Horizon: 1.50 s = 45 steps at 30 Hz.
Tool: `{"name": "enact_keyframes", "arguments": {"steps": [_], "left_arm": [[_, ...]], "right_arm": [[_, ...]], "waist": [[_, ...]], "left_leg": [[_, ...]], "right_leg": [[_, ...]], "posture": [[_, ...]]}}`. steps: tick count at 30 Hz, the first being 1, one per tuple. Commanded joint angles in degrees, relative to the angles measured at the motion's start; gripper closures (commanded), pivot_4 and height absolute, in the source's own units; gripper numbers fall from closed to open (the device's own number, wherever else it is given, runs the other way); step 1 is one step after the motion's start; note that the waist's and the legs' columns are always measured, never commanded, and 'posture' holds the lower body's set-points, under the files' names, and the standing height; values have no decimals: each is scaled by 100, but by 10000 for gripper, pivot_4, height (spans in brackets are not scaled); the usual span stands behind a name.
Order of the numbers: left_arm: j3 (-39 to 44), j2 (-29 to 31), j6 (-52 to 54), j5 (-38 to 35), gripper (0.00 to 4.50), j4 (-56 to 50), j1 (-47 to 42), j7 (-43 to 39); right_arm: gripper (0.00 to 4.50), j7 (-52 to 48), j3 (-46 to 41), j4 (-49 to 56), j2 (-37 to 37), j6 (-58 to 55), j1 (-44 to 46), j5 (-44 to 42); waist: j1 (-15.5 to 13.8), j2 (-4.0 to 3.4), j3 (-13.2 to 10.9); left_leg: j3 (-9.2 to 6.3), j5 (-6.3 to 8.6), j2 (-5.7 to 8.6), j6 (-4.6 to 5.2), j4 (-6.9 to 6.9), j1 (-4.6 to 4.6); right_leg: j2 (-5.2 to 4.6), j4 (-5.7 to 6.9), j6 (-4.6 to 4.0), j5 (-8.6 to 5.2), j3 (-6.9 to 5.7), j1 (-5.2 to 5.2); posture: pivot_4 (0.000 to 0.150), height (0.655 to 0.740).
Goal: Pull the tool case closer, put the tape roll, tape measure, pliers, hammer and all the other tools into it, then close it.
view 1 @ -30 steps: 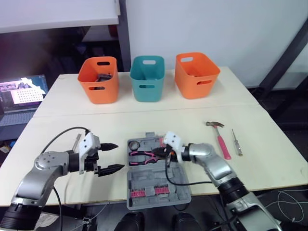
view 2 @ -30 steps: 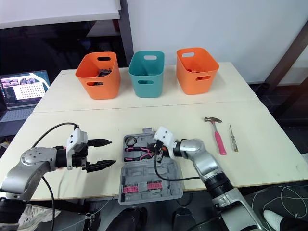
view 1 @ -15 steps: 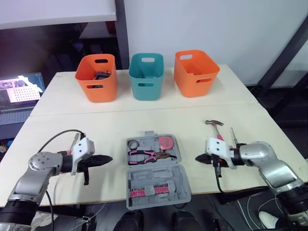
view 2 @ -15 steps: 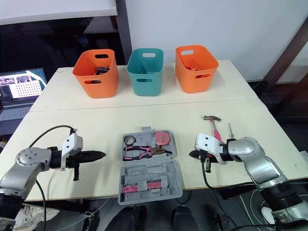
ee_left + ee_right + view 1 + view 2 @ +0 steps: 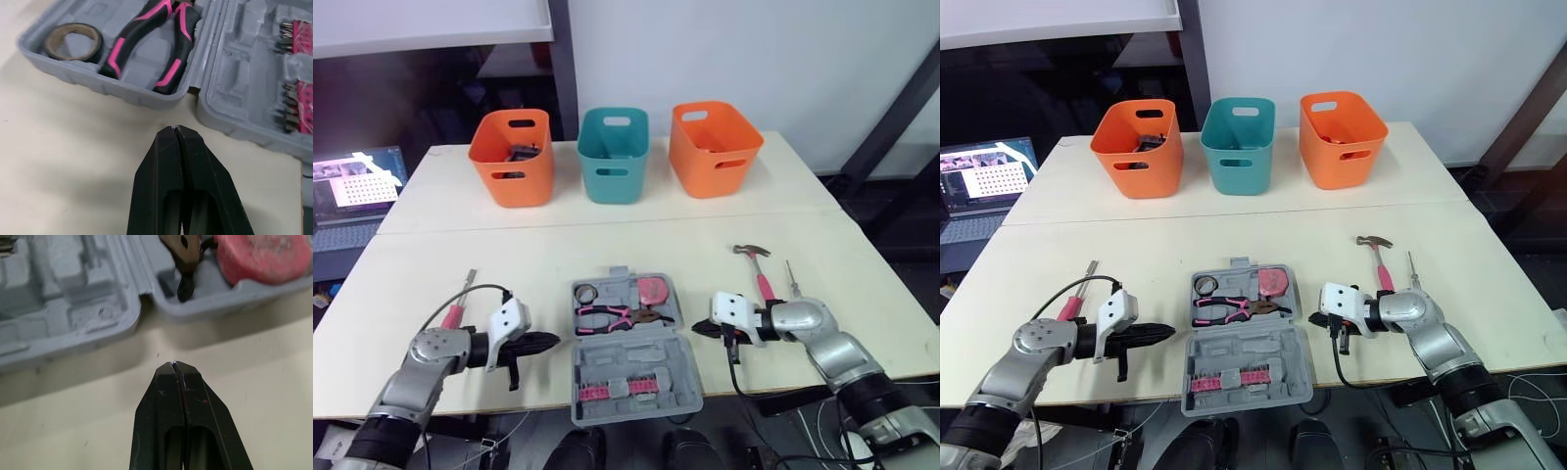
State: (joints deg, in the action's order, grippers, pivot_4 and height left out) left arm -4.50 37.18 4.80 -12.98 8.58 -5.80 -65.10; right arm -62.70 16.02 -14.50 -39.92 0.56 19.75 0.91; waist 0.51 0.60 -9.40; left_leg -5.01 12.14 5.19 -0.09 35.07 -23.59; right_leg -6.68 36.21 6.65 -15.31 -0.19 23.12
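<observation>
Open grey tool case (image 5: 636, 360) at the table's near edge holds tape roll (image 5: 586, 293), pliers (image 5: 617, 316) and, seemingly, a pink tape measure (image 5: 651, 291). Hammer (image 5: 764, 284) lies outside, right of it — likely rigid and head-heavy; grip the handle near the head. Left gripper (image 5: 555, 341) and right gripper (image 5: 696, 328) flank the case, fingers pressed together.

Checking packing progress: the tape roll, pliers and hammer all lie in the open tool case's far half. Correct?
Not quite. The tape roll and pliers lie in the open tool case's far half, but the hammer lies on the table, to the case's right, as the left eye view shows.
</observation>
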Motion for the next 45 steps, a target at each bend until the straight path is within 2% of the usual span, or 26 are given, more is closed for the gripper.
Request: {"name": "enact_keyframes", "arguments": {"steps": [1, 11, 21, 25, 35, 40, 45], "left_arm": [[-83, -74, 41, 46, 44614, -92, 32, 104], [-269, -713, 102, 66, 44614, 158, -225, 407], [-347, -870, 89, 163, 44614, 242, -393, 442], [-287, -987, 112, 177, 44614, 635, -704, 475], [-177, -1235, -69, 517, 44614, 1855, -1776, 911], [-160, -1306, 32, 476, 44614, 2023, -1937, 802], [-170, -1221, 42, 491, 44614, 1938, -1752, 723]], "right_arm": [[45000, -27, 144, -55, 81, 209, 110, 168], [45000, -28, 290, 80, 492, 230, 135, 215], [45000, 64, 273, -31, 654, 117, 267, 288], [45000, 213, 202, -462, 787, 88, 547, 370], [45000, 682, 210, -2305, 1319, 595, 1625, 717], [45000, 696, 205, -2597, 1432, 729, 1784, 779], [45000, 664, 215, -2435, 1477, 699, 1574, 778]], "waist": [[2, 0, 0], [4, 3, 3], [2, 3, 3], [4, 3, 3], [18, 4, 4], [28, 3, 4], [35, 3, 6]], "left_leg": [[0, 0, 0, 0, 0, 0], [-1, 0, 0, 0, 5, 8], [0, 0, 0, 0, 8, 12], [-1, -2, 0, -2, 13, 19], [-1, -8, -1, -8, 18, 27], [-2, -10, -1, -10, 18, 27], [-3, -9, -1, -10, 17, 27]], "right_leg": [[0, 1, 0, 0, 0, 0], [5, 3, 2, 2, -6, -6], [5, 3, 4, 4, -6, -12], [11, 3, 0, 9, -6, -23], [28, 6, 8, 26, -7, -31], [31, 8, 9, 29, -6, -30], [32, 11, 9, 30, -6, -29]], "posture": [[1500, 7329], [1500, 7329], [1500, 7329], [1500, 7329], [1500, 7329], [1500, 7329], [1500, 7329]]}}
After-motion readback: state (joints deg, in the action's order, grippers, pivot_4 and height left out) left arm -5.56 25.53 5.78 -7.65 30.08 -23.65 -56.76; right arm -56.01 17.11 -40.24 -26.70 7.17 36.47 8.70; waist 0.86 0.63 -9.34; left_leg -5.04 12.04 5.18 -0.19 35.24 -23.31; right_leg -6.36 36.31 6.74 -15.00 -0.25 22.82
